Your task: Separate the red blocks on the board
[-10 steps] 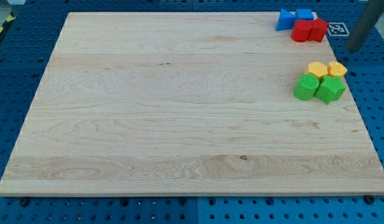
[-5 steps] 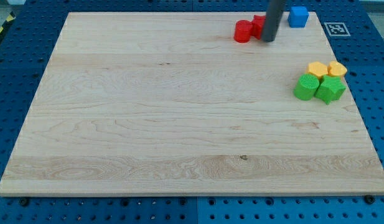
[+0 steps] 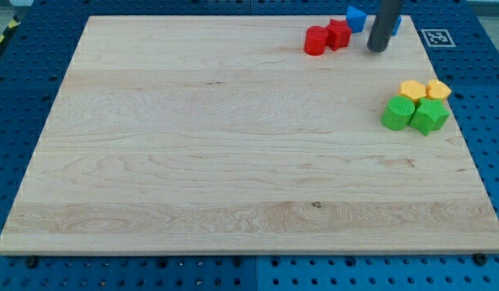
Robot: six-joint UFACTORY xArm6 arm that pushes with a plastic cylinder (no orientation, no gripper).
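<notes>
The pale wooden board (image 3: 233,145) lies on a blue perforated table (image 3: 14,97). Near the view's top, right of centre, the two red blocks sit touching: a red cylinder-like block (image 3: 315,40) on the view's left and a red angular block (image 3: 339,33) against its right side. They are not yet separated, so the task is judged unfinished. My tip (image 3: 377,50), the lower end of the straight dark rod, stands on the board to the view's right of the red pair, near but apart from them. A blue block (image 3: 356,18) lies between the red angular block and the rod; a second blue block (image 3: 397,22) is mostly hidden behind the rod. There are no jaws to report: the arm ends in a bare rod, fit only for pushing. At the view's right edge two yellow blocks (image 3: 423,89) and two green blocks (image 3: 415,115) cluster together, well apart from the red pair.
</notes>
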